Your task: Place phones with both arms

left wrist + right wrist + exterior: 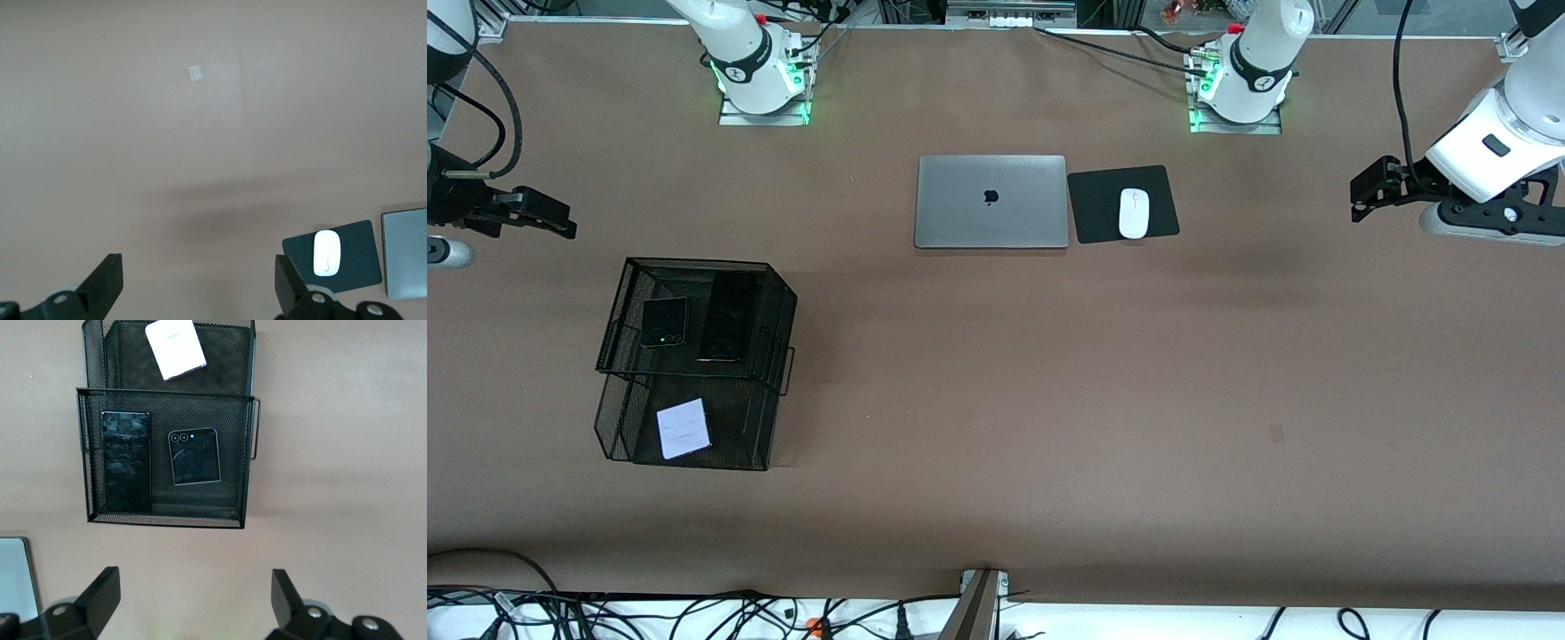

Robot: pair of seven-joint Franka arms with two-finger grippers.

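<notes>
Dark phone lies tilted; long slab runs toward the bases; both pincers spread.

Overall light: even, soft, from overhead; the brown bench reads clearly.
Shadows: a faint wide band crosses the bench below the laptop; a soft dark smear shows in the left wrist view near the mouse.
Coloured light: green glow at both arm bases.
Glare: mild sheen on the laptop lid.
Focus: front view sharp; both wrist views slightly soft, with the tool fingers blurred at the edges.
</notes>
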